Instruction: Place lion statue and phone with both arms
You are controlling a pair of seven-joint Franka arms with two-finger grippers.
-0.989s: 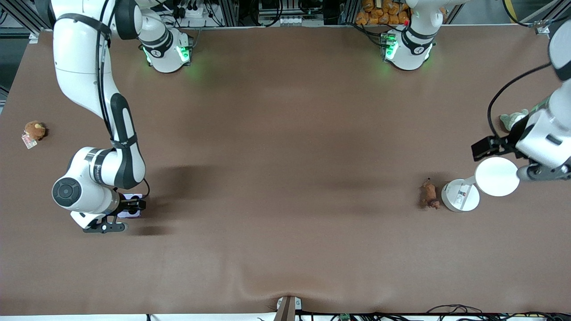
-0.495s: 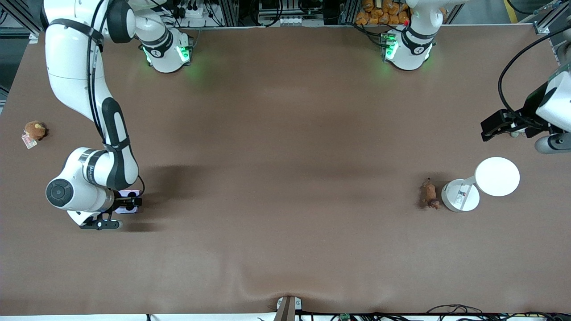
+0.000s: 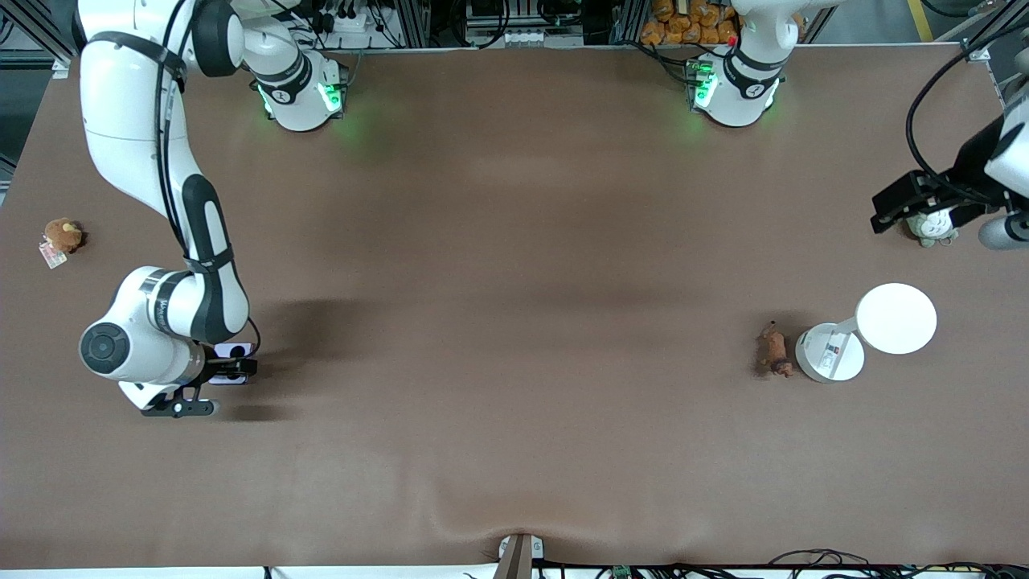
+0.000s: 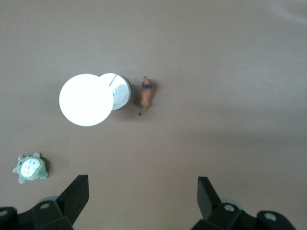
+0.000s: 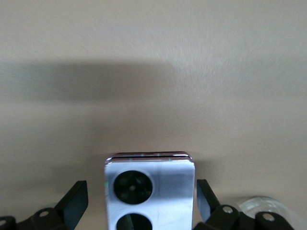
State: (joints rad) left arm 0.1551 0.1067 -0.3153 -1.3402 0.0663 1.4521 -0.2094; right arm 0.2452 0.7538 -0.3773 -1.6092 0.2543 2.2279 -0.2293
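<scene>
The lavender phone point(image 3: 234, 351) lies flat on the table toward the right arm's end, its two black camera circles facing up in the right wrist view point(image 5: 149, 189). My right gripper point(image 3: 230, 366) point(image 5: 142, 203) is low over it and open, one finger on each side of the phone. The reddish-brown lion statue point(image 3: 774, 351) point(image 4: 147, 92) lies on the table toward the left arm's end, beside a white lamp base. My left gripper point(image 3: 947, 211) point(image 4: 143, 194) is open and empty, high above the table near a grey-green plush.
A white lamp has a round base point(image 3: 830, 354) point(image 4: 118, 90) and a round disc head point(image 3: 896, 318) point(image 4: 86, 99) beside the lion. A grey-green plush point(image 3: 932, 227) point(image 4: 30, 168) lies under the left arm. A brown plush with a tag point(image 3: 63, 235) lies at the right arm's end.
The left arm has moved off the lamp, toward the robots' side and over the grey-green plush. The right arm has shifted slightly toward its end of the table, still straddling the phone.
</scene>
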